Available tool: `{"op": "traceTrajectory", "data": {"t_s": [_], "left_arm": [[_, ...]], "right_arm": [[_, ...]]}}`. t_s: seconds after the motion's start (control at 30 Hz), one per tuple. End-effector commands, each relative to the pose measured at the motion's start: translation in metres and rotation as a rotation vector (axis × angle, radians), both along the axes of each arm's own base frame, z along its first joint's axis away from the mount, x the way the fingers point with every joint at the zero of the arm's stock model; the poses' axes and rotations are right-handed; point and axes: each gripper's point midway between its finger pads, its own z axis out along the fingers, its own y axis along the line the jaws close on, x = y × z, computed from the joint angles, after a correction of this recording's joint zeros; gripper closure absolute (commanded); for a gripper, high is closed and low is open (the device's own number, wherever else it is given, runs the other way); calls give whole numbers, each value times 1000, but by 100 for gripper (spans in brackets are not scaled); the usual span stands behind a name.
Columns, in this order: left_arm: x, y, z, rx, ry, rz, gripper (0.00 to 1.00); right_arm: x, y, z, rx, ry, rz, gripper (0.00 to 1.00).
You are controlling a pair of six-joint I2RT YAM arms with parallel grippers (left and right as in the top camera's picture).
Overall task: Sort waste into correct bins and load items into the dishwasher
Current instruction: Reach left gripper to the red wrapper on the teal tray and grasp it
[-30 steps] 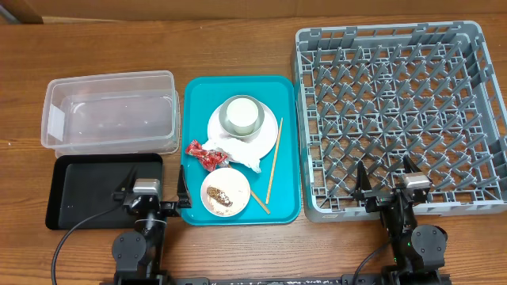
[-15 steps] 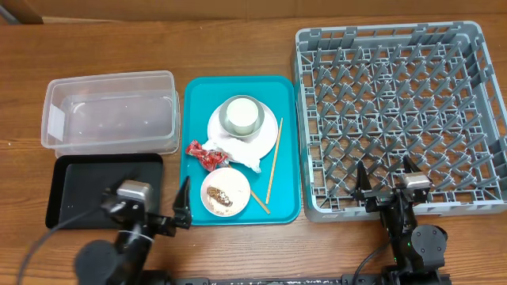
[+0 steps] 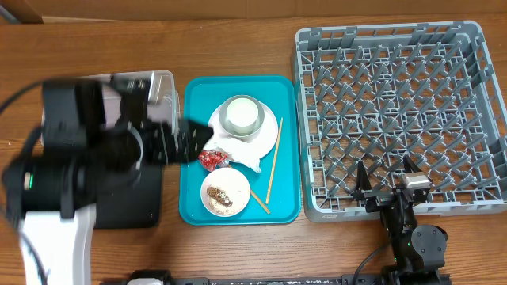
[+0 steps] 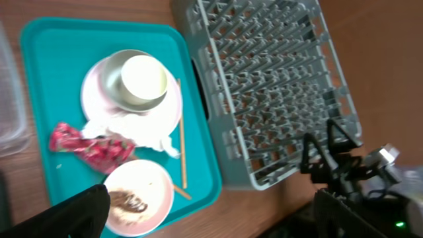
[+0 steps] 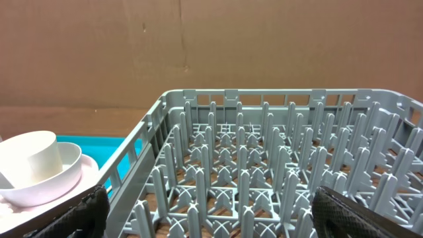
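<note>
Looming left arm (image 3: 79, 150) half-hides clear tub (image 3: 164, 83); teal tray (image 3: 194, 206) adjoins dish rack (image 3: 388, 32).

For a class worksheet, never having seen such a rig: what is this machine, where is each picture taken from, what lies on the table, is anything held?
A robot's left arm and right arm sit at a table. One picture looks down from above, two from wrist cameras, where the dark corner shapes are the left fingers and right fingers, both open, holding nothing. A teal tray carries a cup in a bowl on a plate, a tissue, a red wrapper, chopsticks and a small bowl with scraps. A dish rack stands to its right; a clear tub and black tray lie left, under the left arm.
</note>
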Motion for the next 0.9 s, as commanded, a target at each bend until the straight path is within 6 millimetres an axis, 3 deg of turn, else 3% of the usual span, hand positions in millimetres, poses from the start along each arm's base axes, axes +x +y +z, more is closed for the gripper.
{"op": "traceTrajectory", "data": {"t_s": [0.0,0.07,0.1,0.13,0.17,0.27,0.4,0.53,0.57,0.6,0.63,0.67,0.73,0.8,0.87], "left_arm": [[17,-15,-5,-80,89,-53,7],[27,-10,-26,-46,166,-27,10],[30,-7,-36,-31,207,-12,34],[33,-4,-47,-12,254,6,77],[35,0,-57,5,301,31,96],[38,22,-88,136,421,178,96],[35,54,-115,352,487,444,96],[36,46,-143,435,494,566,93],[35,39,-152,426,503,554,78],[34,34,-159,418,512,543,47],[34,31,-167,412,517,532,32],[34,30,-173,415,520,531,25],[35,32,-187,417,523,536,24],[37,34,-193,413,526,545,35],[37,37,-197,404,541,573,39]], "right_arm": [[0,-1,-2,-4,-5,-4,0],[0,-1,-2,-4,-5,-4,0],[0,-1,-2,-4,-5,-4,0],[0,-1,-2,-4,-5,-4,0],[0,-1,-2,-4,-5,-4,0],[0,-1,-2,-4,-5,-4,0],[0,-1,-2,-4,-5,-4,0],[0,-1,-2,-4,-5,-4,0],[0,-1,-2,-4,-5,-4,0],[0,-1,-2,-4,-5,-4,0],[0,-1,-2,-4,-5,-4,0],[0,-1,-2,-4,-5,-4,0],[0,-1,-2,-4,-5,-4,0],[0,-1,-2,-4,-5,-4,0],[0,-1,-2,-4,-5,-4,0]]}}
